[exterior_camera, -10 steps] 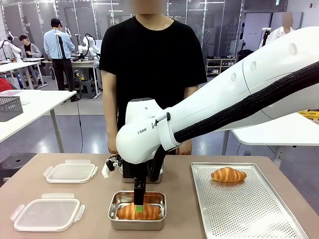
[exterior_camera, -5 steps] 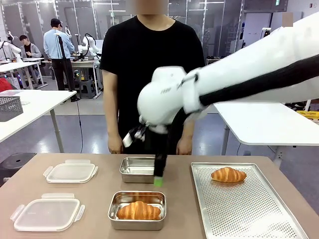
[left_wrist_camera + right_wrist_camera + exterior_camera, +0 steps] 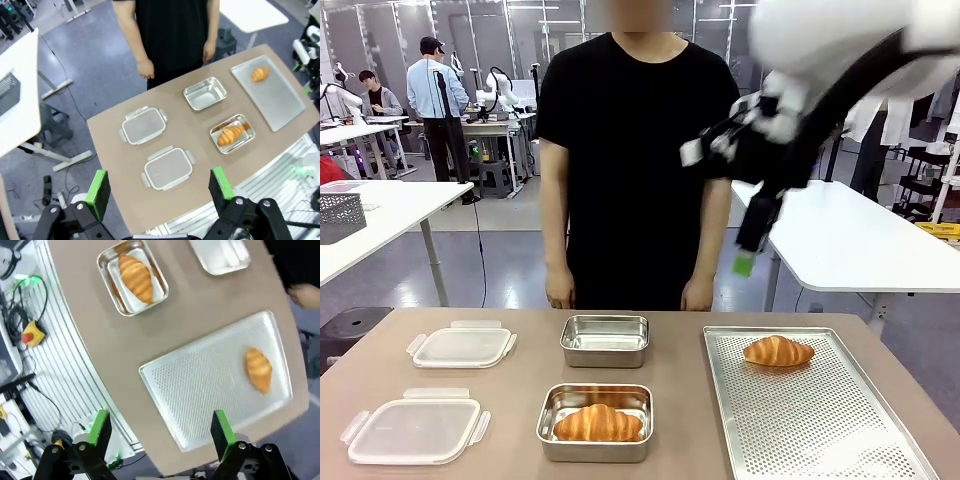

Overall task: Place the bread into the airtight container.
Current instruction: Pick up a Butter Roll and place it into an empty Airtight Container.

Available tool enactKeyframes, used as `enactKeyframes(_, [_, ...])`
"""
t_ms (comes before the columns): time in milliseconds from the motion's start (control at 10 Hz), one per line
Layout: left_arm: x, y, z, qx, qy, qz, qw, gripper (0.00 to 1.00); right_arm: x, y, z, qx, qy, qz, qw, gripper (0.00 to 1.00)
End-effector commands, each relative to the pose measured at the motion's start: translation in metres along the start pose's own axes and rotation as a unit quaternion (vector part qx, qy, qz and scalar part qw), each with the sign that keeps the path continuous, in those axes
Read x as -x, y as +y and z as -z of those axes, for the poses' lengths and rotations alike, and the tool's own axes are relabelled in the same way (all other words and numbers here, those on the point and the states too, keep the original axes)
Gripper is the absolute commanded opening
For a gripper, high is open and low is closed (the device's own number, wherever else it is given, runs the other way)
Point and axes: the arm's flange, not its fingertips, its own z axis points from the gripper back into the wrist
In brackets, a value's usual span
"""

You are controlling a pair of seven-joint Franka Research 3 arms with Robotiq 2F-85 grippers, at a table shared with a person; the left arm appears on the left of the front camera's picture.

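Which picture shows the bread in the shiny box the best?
The front view: the bread lies close and sharp in the shiny box. The right wrist view shows it from above, slightly blurred. The left wrist view shows it small and far.

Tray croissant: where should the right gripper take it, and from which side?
Across its fat middle, from straight above. The croissant lies flat on the tray, long axis left-right in the front view, with tapering ends that give poorer purchase.

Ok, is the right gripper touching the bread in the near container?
Apart. The front view shows the right gripper high above the table, with open air between it and the bread lying in the near container.
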Motion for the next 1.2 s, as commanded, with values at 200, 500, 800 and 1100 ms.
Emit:
enactKeyframes(200, [0.0,0.0,-0.001,0.0,0.0,0.001,1.0,1.0,0.054,-0.032,0.001,0.074,0.003,0.021,0.997,1.0])
enactKeyframes(500, [0.0,0.0,-0.001,0.0,0.0,0.001,1.0,1.0,0.098,-0.098,0.044,0.064,-0.05,-0.021,0.996,1.0])
enactKeyframes(800, [0.0,0.0,-0.001,0.0,0.0,0.001,1.0,1.0,0.093,-0.158,0.104,0.015,-0.096,-0.055,0.994,1.0])
enactKeyframes(1100, [0.0,0.0,-0.001,0.0,0.0,0.001,1.0,1.0,0.119,-0.161,0.094,-0.002,-0.191,-0.057,0.98,1.0])
